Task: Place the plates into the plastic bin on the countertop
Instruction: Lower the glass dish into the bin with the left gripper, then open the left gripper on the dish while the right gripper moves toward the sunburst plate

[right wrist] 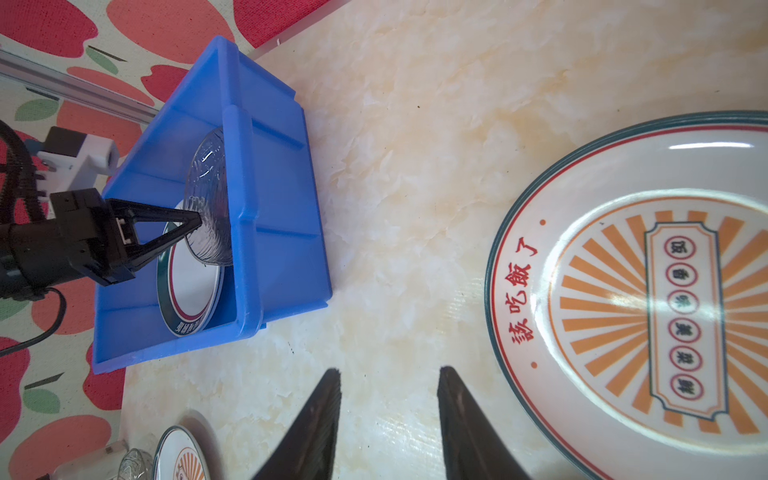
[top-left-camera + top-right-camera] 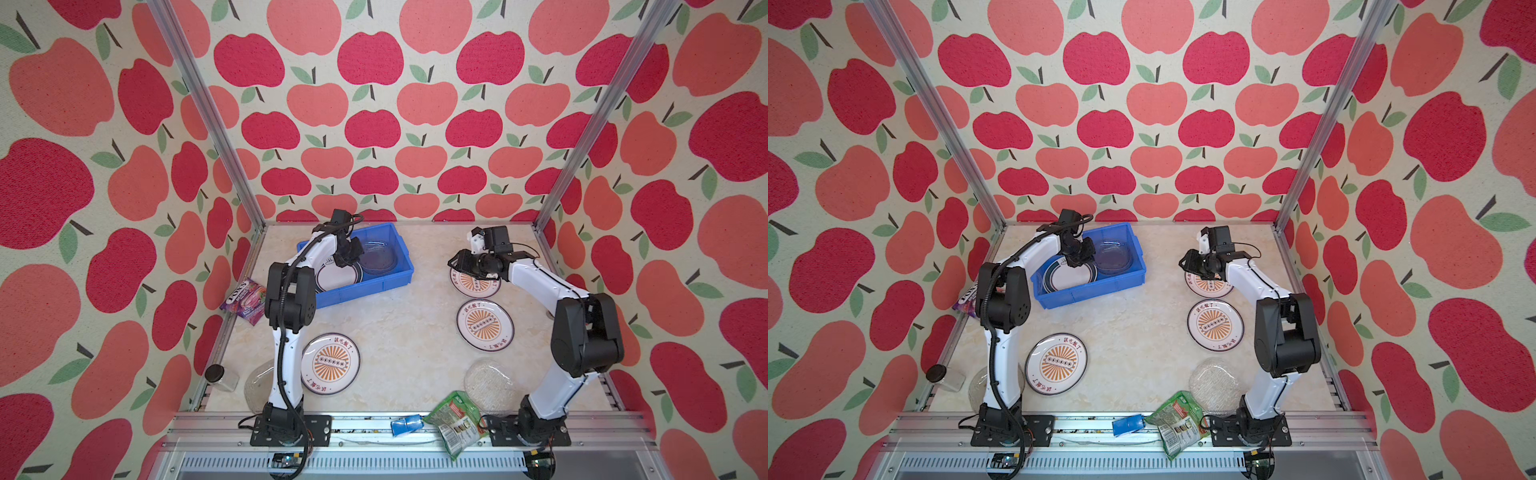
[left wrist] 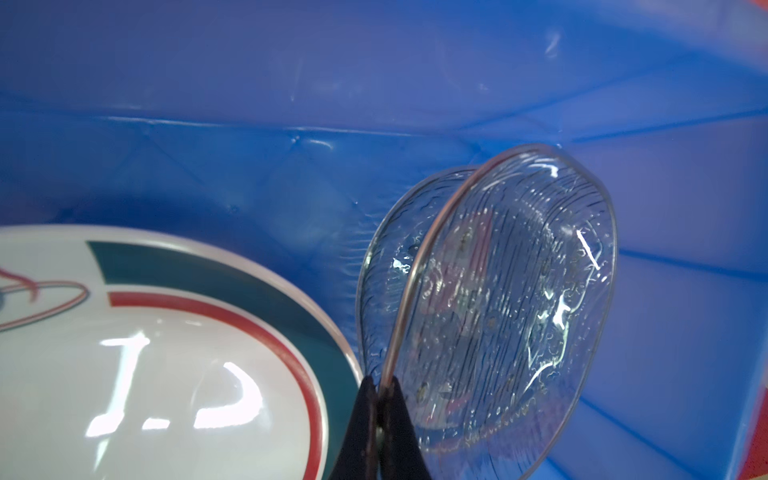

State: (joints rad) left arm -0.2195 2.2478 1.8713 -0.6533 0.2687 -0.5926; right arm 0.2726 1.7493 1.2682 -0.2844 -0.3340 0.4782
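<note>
The blue plastic bin [image 2: 365, 291] [image 2: 1096, 291] [image 1: 274, 208] stands at the back left of the countertop [image 2: 395, 332]. Inside it my left gripper [image 3: 380, 384] [image 2: 353, 253] is shut on the rim of a clear glass plate [image 3: 498, 299] [image 2: 380, 257] [image 1: 210, 208], held tilted beside a white dark-rimmed plate [image 3: 166, 353] [image 2: 332, 278]. My right gripper [image 1: 388, 374] [image 2: 455, 266] is open and empty, low over the countertop next to a sunburst plate [image 1: 644, 299] [image 2: 473, 286]. Two more sunburst plates [image 2: 485, 324] [image 2: 330, 363] and two glass plates [image 2: 488, 384] [image 2: 257, 386] lie outside the bin.
A purple candy packet [image 2: 245, 301] lies by the left rail. A black-lidded jar [image 2: 220, 376] stands at the front left. A green snack bag [image 2: 455, 419] and a small blue item [image 2: 405, 426] rest on the front rail.
</note>
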